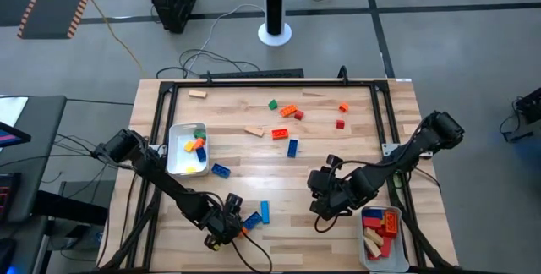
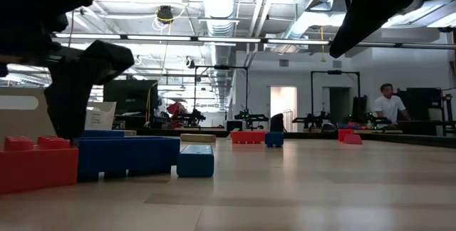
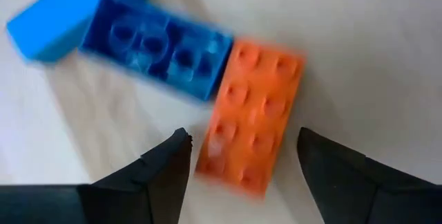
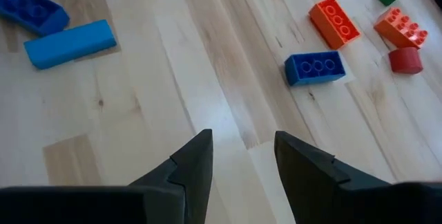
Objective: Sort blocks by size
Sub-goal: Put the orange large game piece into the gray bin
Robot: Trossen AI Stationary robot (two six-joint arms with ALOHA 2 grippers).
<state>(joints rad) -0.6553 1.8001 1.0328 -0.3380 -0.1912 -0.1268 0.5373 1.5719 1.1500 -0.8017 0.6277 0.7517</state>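
High view: left hand (image 1: 226,227) low at near edge of table (image 1: 254,172), w/ a dark blue brick (image 1: 252,220) and a light blue bar (image 1: 265,212) just beside it; right hand (image 1: 325,196) over bare wood, near-right part of table; left tray (image 1: 173,160) holds green, orange, blue, yellow blocks; right tray (image 1: 365,253) at near-right corner holds red, blue, tan blocks; loose blocks spread mid-table to far side: blue brick (image 1: 292,147), orange brick (image 1: 280,134), tan piece (image 1: 254,129), green block (image 1: 273,104), red cube (image 1: 340,124), another blue brick (image 1: 221,171) just beside left tray

Low view: red brick (image 2: 37,163) and dark blue brick (image 2: 128,154) close up, touching; small blue block (image 2: 195,160) beside them; more red and blue blocks farther back; person (image 2: 389,107) in room behind

Left wrist view: left hand (image 3: 242,156) open, fingers (image 3: 166,169) astride one end of orange brick (image 3: 252,124), not gripping; brick lies flat on table, touching end of dark blue brick (image 3: 155,48); light blue bar (image 3: 62,16) just behind that

Right wrist view: right hand (image 4: 242,156) part open, nothing between fingers (image 4: 193,162); only bare table under it; blue brick (image 4: 315,67), orange brick (image 4: 334,21), red cube (image 4: 405,59) well ahead; light blue bar (image 4: 69,43) off to one side
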